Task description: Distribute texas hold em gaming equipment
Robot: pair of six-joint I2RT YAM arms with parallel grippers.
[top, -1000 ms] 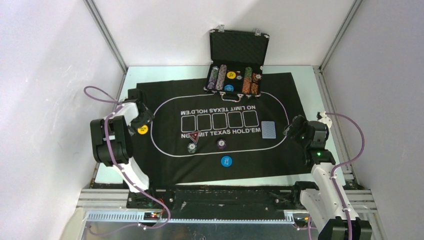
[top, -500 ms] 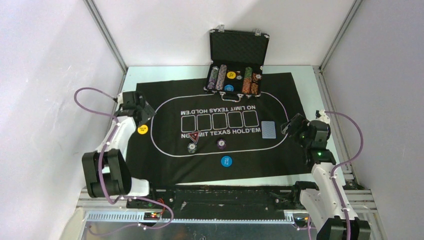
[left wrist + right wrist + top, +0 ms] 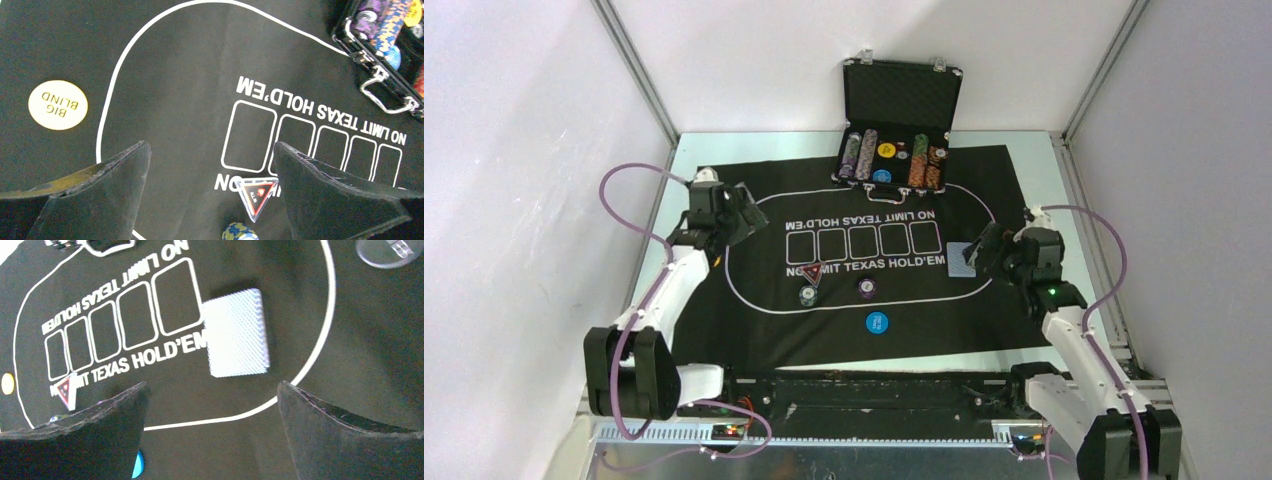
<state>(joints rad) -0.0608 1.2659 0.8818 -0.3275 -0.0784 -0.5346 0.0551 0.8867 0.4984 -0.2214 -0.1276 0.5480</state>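
With both pairs of jaws gaping wide and empty, we find the blue-backed card deck [image 3: 235, 332] on the felt mat [image 3: 300, 290] at twelve o'clock from our right jaws, its long axis twelve-to-six, well apart from our left jaws.

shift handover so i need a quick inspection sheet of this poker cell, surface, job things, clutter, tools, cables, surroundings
surface: black felt mat, white lettering
job's things: blue-backed deck inside the oval's right end; yellow big blind button outside its left end; blue button outside its near side; patterned chip, purple chip and triangular marker inside; more chips in the open case
clutter: nothing seen
grippers: left tool open, empty; right tool open, empty, facing the deck
cables: purple cables loop beside both arms
surroundings: white walls, metal frame
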